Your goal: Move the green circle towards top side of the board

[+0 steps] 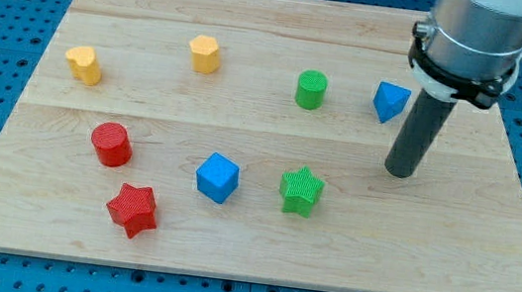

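Writing: I read no brand, label or lettering on any block or on the worktop (259, 246).
Green circle (311, 89): a short cylinder standing upright, long axis vertical, round face up; being round, it points no particular way. It sits in the upper middle of the worktop, right of centre.
My tip (400, 171): down on the wood, to the view's right of the green circle and lower, well apart from it.
Gripper: this arm carries none; it ends in a plain dark rod, so there is nothing to spread or pinch.
Blue neighbour: a blue wedge-like block (390, 101) lies between the green circle and the rod, just above my tip.
Green star (300, 191): below the green circle, near a blue cube (217, 178).
Left side: two yellow blocks (83, 63) (204, 54), a red cylinder (112, 144), a red star (131, 210).
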